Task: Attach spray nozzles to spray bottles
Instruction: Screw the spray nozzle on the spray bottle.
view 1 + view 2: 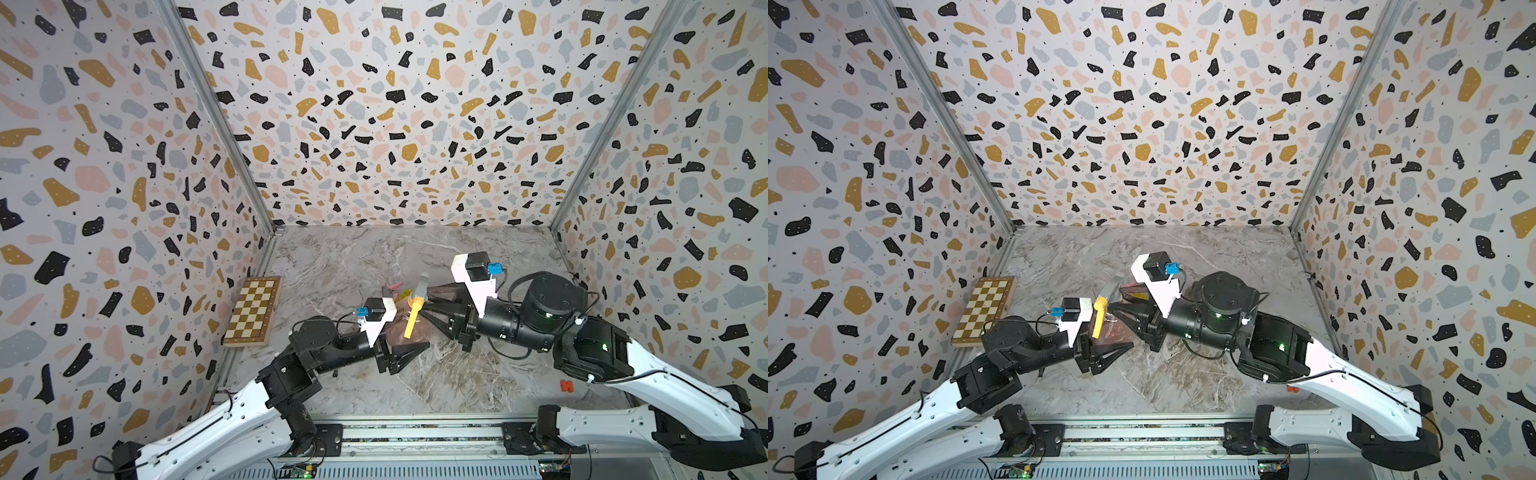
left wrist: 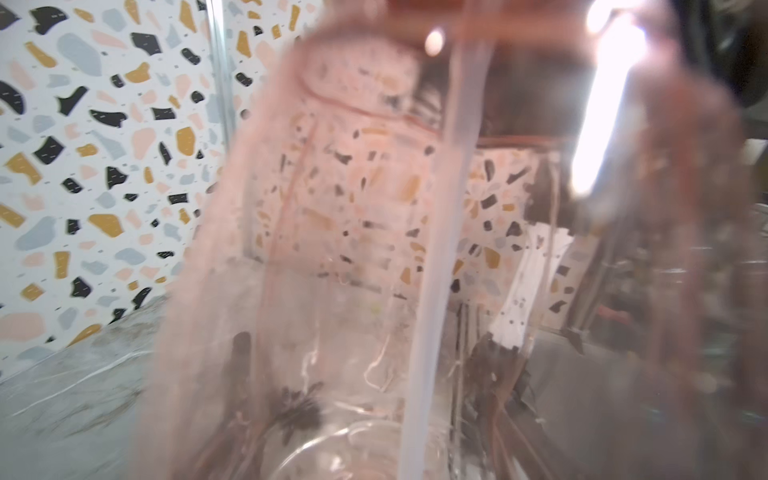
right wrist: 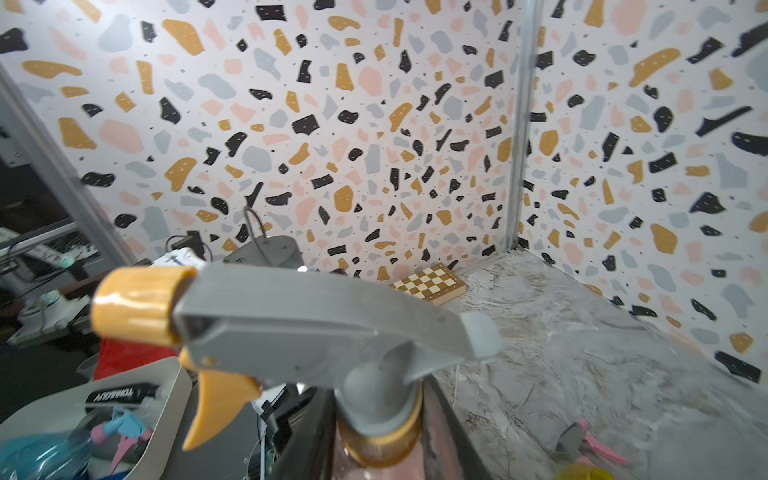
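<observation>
In both top views, mid-table, my left gripper (image 1: 411,338) is shut on the belly of the pale pink spray bottle (image 1: 399,332). The left wrist view looks straight through this bottle (image 2: 332,208), with a white dip tube (image 2: 440,249) running down inside it. The grey spray nozzle with orange trigger (image 3: 316,320) stands on the bottle's neck. My right gripper (image 3: 378,449) is shut on the nozzle's orange collar, one jaw on each side. From above, the nozzle (image 1: 417,300) shows between both grippers, and the right gripper (image 1: 424,305) reaches in from the right.
A grey nozzle with pink trigger (image 3: 590,440) lies on the marble beside the yellow bottle (image 3: 582,473), just behind the held bottle (image 1: 403,296). A folded chessboard (image 1: 251,311) sits against the left wall. A small orange-red piece (image 1: 566,385) lies under the right arm.
</observation>
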